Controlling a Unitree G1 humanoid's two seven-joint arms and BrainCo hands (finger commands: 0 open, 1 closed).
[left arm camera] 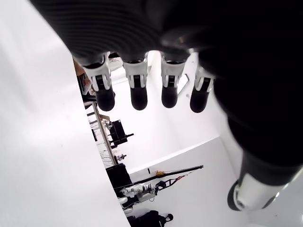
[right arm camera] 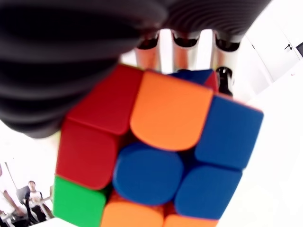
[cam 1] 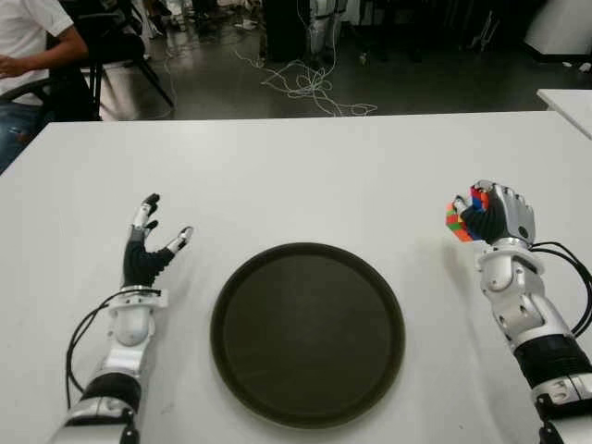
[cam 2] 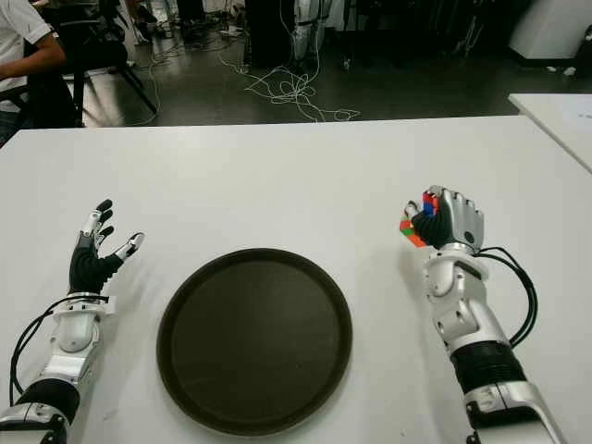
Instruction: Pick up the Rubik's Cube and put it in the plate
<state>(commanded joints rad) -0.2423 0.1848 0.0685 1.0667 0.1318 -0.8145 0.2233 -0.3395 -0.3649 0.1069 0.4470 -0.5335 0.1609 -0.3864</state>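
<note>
My right hand (cam 1: 488, 215) is at the right side of the white table (cam 1: 305, 176), lifted a little, its fingers curled around the Rubik's Cube (cam 1: 460, 222). The cube (right arm camera: 156, 161) fills the right wrist view with red, orange, blue and green tiles, pressed against the palm. A round dark plate (cam 1: 307, 331) lies flat at the middle front of the table, to the left of that hand, with nothing in it. My left hand (cam 1: 153, 240) shows left of the plate, fingers (left arm camera: 135, 90) spread and holding nothing.
A seated person (cam 1: 28, 55) on a chair is at the far left behind the table. Cables (cam 1: 305, 88) lie on the dark floor beyond the table's far edge. Another white table's corner (cam 1: 569, 104) shows at the right.
</note>
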